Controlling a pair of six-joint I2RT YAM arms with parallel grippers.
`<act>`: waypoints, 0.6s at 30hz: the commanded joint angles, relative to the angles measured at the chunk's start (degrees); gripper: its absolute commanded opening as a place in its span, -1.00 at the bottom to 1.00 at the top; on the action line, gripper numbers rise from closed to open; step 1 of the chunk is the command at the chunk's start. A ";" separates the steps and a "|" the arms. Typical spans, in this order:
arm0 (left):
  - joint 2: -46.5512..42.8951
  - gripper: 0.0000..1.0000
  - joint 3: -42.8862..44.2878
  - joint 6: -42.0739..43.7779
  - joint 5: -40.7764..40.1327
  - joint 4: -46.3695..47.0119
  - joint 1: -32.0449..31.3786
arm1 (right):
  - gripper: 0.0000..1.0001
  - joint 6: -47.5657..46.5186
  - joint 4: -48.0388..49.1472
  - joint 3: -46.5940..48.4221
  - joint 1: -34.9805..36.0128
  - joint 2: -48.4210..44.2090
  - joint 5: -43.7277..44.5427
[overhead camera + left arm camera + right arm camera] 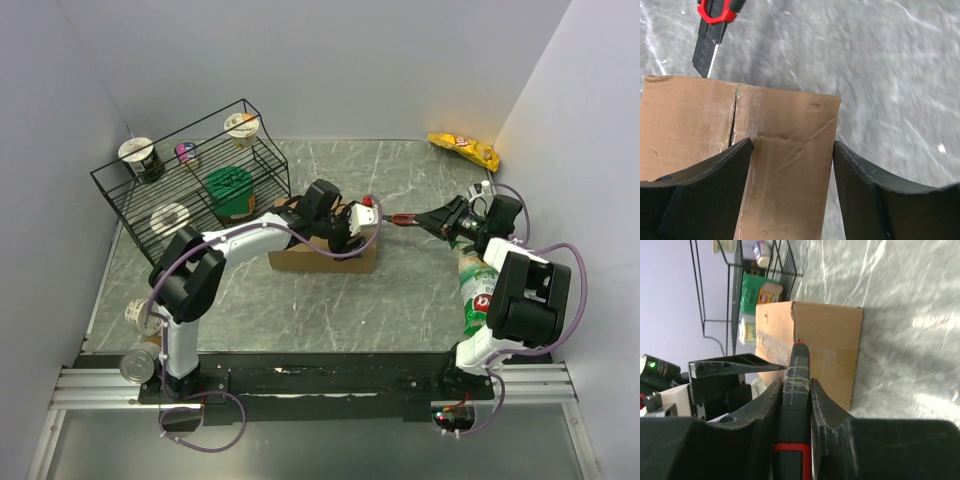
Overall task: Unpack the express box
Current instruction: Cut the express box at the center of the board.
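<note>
Bench [400, 300]: grey marbled top. Express box [345, 265] flat at centre. Black wire rack [190, 190] rear left. Yellow snack bag [463, 149] in rear right corner. Green packet [478, 290] on right side. Tin can [137, 365] at near-left edge.

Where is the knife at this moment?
In the top view the knife lies right of centre, clamped in the right hand, with its blade tip at the right end of the cardboard box.

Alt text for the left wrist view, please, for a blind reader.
A red-and-black utility knife points its blade at the far edge of the express box, just beside the taped centre seam. The left hand holds its two black fingers spread open over the box, which sits on a grey marbled table.
</note>
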 commanded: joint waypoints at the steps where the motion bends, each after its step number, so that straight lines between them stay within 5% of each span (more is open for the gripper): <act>1: 3.69 0.34 3.05 -7.65 -7.95 6.97 0.57 | -1.00 0.08 -0.80 -0.06 1.01 0.19 0.16; 18: 7.47 0.24 6.83 -11.79 -12.87 7.41 0.57 | -1.00 1.49 -3.43 -4.10 1.98 -4.21 2.72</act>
